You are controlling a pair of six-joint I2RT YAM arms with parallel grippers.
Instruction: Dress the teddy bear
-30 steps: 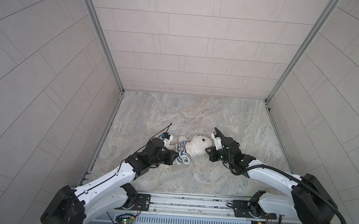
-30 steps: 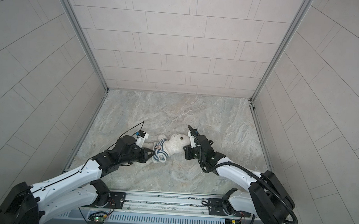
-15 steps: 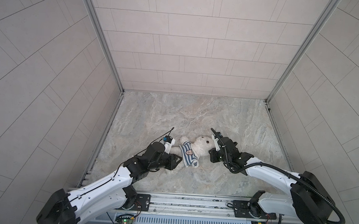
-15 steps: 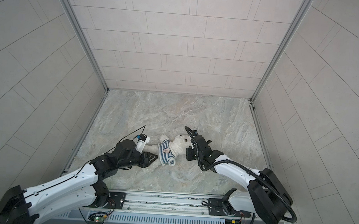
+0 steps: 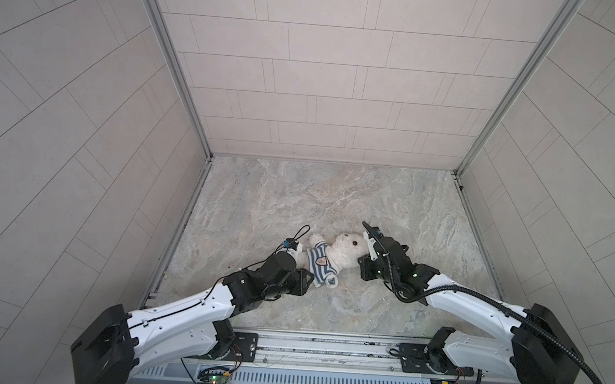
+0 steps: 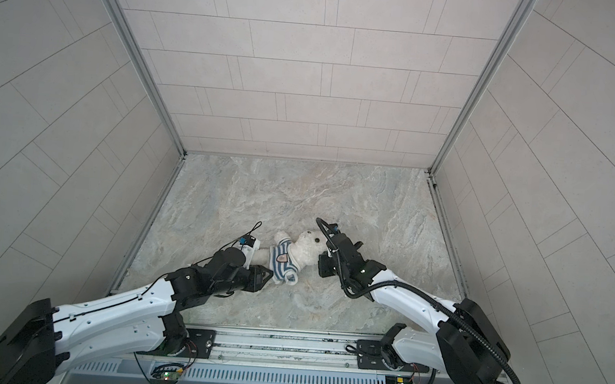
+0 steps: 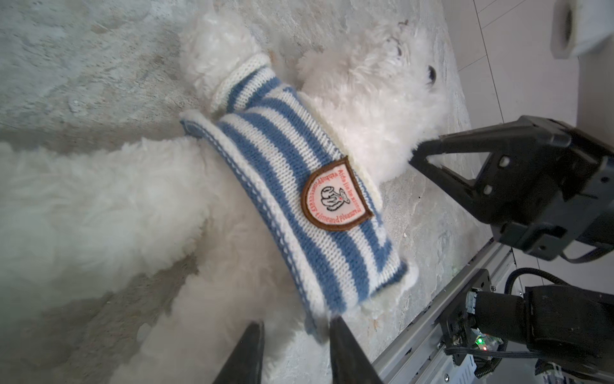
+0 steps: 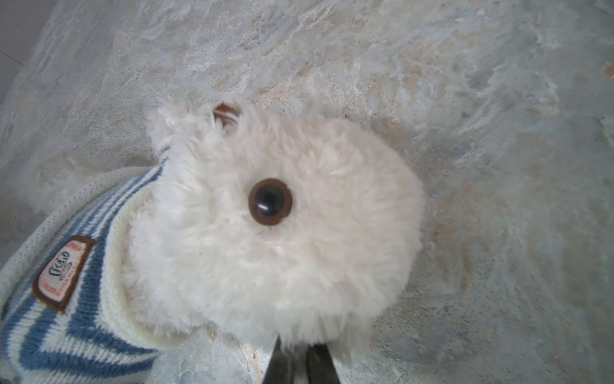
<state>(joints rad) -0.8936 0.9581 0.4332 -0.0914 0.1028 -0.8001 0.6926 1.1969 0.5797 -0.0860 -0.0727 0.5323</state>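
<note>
Marble tabletop underlies everything. Left claw, stretched low, stands with jaws parted at the hem of the striped shirt (gripping nothing); just ahead of its tips lies the teddy bear, belly up, shirt around its chest, head fur pinched by the closed right claw, reaching in low opposite.
</note>
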